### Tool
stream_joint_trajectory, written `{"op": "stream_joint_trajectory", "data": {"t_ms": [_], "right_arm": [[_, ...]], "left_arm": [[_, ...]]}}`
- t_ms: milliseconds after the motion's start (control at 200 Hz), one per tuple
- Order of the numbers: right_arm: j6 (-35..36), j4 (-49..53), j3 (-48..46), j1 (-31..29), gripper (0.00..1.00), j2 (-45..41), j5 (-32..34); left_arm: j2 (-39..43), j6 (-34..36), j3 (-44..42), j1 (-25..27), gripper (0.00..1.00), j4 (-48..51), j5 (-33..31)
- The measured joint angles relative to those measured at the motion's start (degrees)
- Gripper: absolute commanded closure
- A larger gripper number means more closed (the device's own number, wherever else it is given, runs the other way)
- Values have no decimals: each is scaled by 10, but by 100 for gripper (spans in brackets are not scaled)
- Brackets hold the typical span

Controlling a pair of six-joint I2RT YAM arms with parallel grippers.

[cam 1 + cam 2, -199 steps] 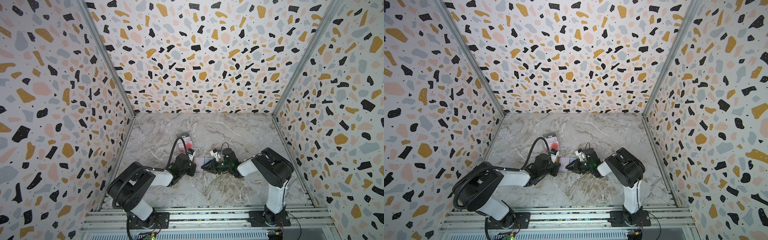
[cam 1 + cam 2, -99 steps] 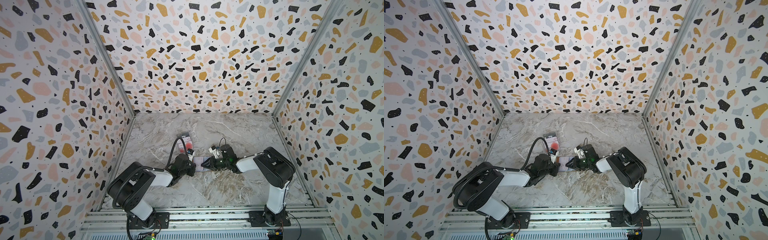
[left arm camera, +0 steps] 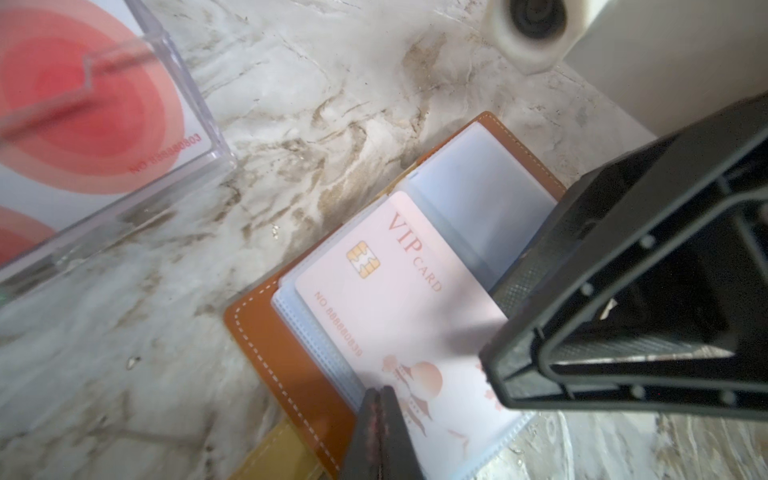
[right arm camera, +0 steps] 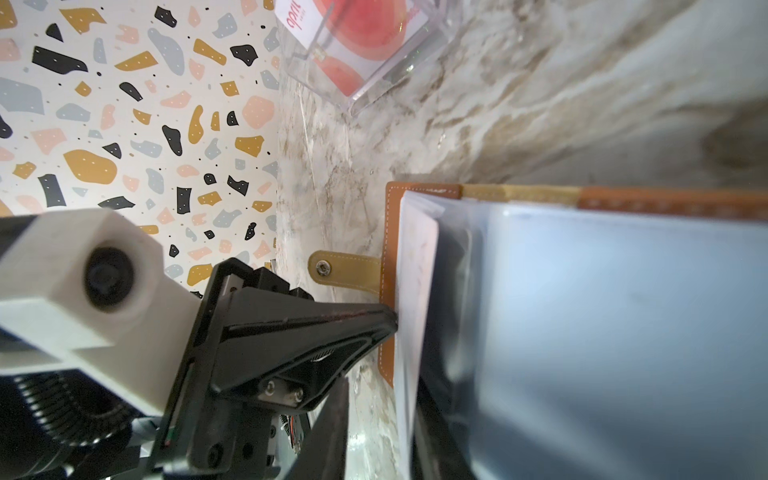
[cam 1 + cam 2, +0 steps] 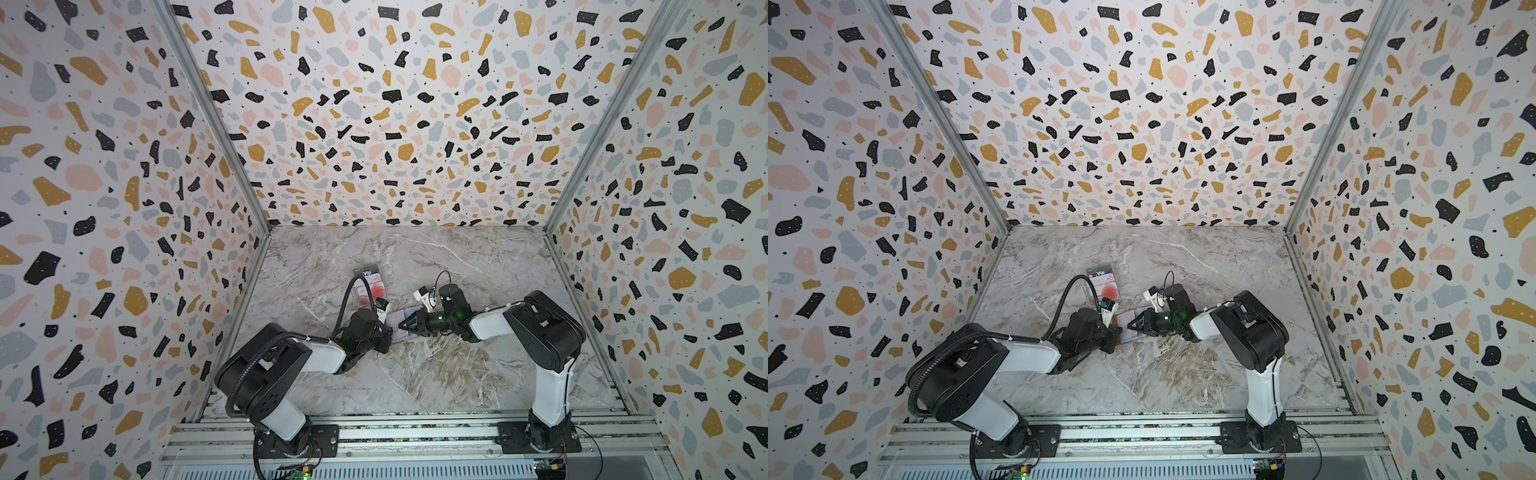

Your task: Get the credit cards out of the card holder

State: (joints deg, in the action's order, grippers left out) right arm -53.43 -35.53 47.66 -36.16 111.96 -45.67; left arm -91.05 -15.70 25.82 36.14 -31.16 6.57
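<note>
With your left gripper (image 3: 379,399) pinched shut at the card holder's edge, hold still while the partly open right gripper moves at the pink card (image 3: 399,299).

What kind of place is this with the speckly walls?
Probably a robot practice booth: speckled panel walls box in a marble-look tabletop, and a left arm and right arm are bolted to a metal rail at its front.

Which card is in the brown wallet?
The pale pink VIP card with the gold chip sits in a sleeve of the brown wallet; the red-circle cards lie in the clear box instead.
</note>
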Motion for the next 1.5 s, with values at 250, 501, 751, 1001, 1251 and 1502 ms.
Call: {"op": "stream_joint_trajectory", "data": {"t_ms": [250,501,751,1001,1251,1502], "right_arm": [[2,3,30,8,71,36,-31],[17,20,61,10,72,54,-57],[10,4,56,13,72,54,-67],[-7,-29,43,14,70,55,-77],[-20,-51,35,13,70,60,-79],[-28,-57,35,13,66,63,-81]], "left_arm": [[0,-1,-1,0,93,0,3],[0,-2,-1,0,94,0,3],[7,-4,-9,1,96,0,4],[16,-4,-6,2,99,23,4],[39,-10,-7,1,100,32,-5],[33,-12,-7,-1,100,8,-2]]}}
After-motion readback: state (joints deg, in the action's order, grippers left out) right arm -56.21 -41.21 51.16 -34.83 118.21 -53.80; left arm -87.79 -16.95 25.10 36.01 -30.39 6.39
